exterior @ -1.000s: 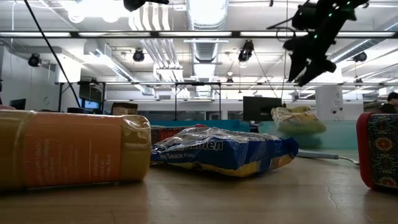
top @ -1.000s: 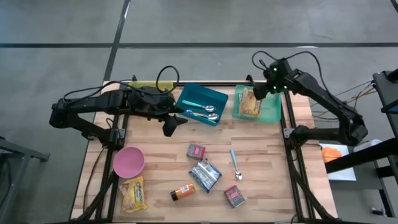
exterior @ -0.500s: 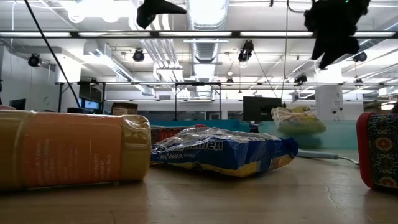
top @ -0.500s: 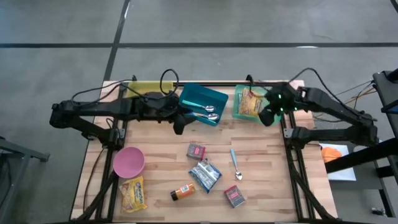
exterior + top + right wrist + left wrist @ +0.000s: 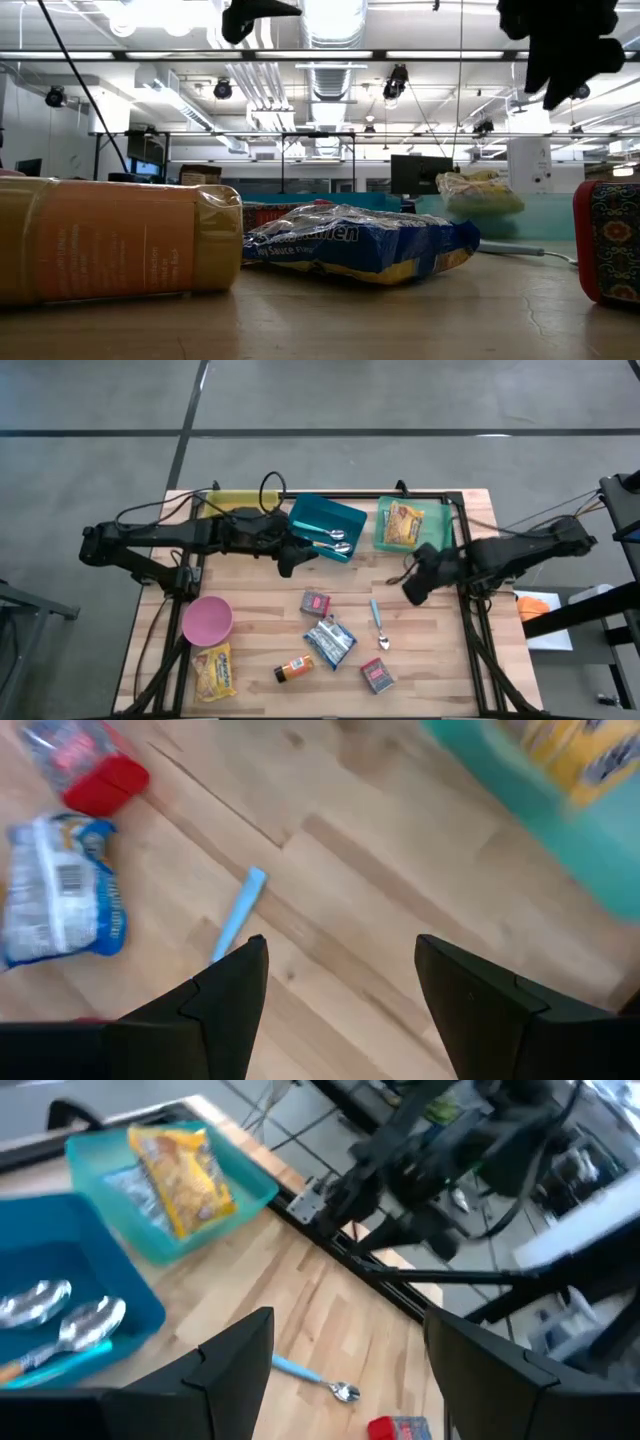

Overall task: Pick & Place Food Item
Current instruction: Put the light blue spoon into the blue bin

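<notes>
A yellow snack packet (image 5: 402,525) lies in the teal bin (image 5: 436,540) at the far right. On the bare wood lie a small red packet (image 5: 316,602), a blue-white packet (image 5: 328,640), an orange bottle (image 5: 293,669), another red packet (image 5: 377,676) and a second yellow packet (image 5: 215,670). My right gripper (image 5: 412,592) hangs open above the wood just near of the teal bin, nothing between its fingers (image 5: 225,1005). My left gripper (image 5: 288,565) hangs open beside the blue bin (image 5: 325,520), also with nothing between its fingers.
The blue bin holds two spoons (image 5: 328,542). A blue-handled spoon (image 5: 379,624) lies on the wood right of centre, below my right gripper in its wrist view (image 5: 240,910). A pink bowl (image 5: 207,620) stands at the near left. A black frame rail (image 5: 462,575) runs along the table's right side.
My right gripper has swung from above the teal bin toward the table's near edge and now hangs over bare wood, still open. My left gripper has sunk a little and shifted toward the right. The yellow packet has stayed in the teal bin.
</notes>
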Robot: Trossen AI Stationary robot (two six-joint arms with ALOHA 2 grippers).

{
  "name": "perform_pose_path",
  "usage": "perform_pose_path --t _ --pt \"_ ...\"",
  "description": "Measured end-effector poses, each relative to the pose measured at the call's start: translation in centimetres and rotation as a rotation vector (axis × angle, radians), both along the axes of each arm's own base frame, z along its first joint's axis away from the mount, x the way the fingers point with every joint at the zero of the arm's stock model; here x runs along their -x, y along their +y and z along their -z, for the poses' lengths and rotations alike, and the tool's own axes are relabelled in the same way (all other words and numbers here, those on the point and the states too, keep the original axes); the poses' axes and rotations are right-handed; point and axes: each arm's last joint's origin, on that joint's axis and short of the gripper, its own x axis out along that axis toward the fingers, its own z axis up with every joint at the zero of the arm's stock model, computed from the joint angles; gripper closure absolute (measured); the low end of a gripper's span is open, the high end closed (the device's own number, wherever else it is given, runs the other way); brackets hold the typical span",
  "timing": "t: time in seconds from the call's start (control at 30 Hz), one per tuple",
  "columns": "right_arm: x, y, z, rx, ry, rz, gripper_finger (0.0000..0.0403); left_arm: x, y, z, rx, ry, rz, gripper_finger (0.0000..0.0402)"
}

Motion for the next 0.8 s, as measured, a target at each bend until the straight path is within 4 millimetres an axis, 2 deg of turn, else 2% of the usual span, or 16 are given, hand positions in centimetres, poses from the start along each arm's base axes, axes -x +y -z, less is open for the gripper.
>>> perform_pose_path --t 0.17,0.37,0.6,0.8 --pt "-3.4 1.3 1.6 -0.025 0.030 0.093 0.0154 0.5 -0.2 -0.4 -0.044 0.030 0.165 0.0138" --pt "-7.3 2.3 2.7 -0.043 0.077 0.203 0.0154 3.1 -0.4 -0.1 -0.118 0.165 0.245 0.0138" --pt "-11.2 3.6 3.1 -0.074 0.127 0.193 0.0154 4.9 -0.3 -0.5 -0.206 0.201 0.287 0.0138" --pt "-13.3 5.1 5.4 -0.109 0.230 0.146 0.0154 5.2 -0.3 -0.7 -0.216 0.190 0.287 0.0138"
